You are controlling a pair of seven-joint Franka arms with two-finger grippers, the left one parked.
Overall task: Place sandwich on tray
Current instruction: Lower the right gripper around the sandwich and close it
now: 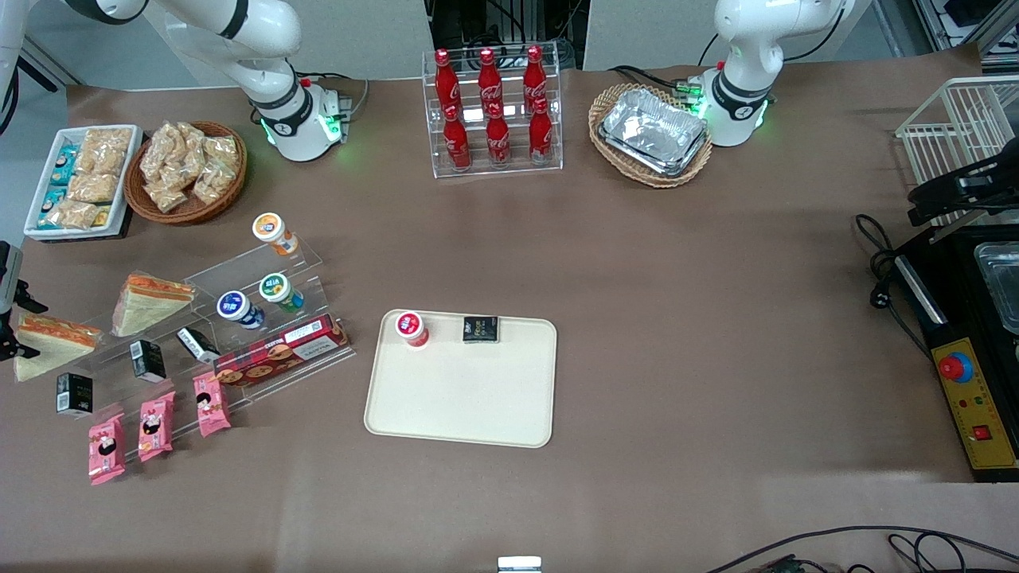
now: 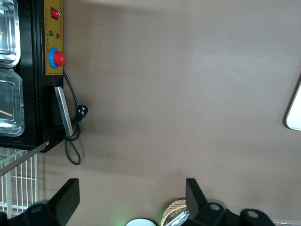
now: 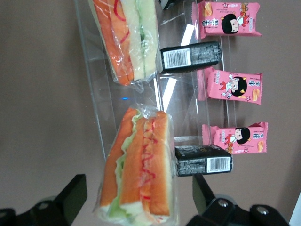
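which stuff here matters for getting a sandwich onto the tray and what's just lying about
Job:
- sandwich under the gripper, on the clear stand
- tray

Lying about:
- second sandwich
- cola bottles
- pink snack packs
- foil trays

Open end effector (image 3: 134,207) astride sandwich (image 3: 138,165), black box (image 3: 203,160) just beside.

Sandwich (image 3: 138,169) (glossy clear film)

The red bottles (image 1: 493,111) in the clear rack are showing the white Coca-Cola script. A barcode is showing on the black packet (image 3: 203,160) just beside the gripper (image 3: 136,207), and another on the second black packet (image 3: 190,56) farther from it; their digits are unreadable.
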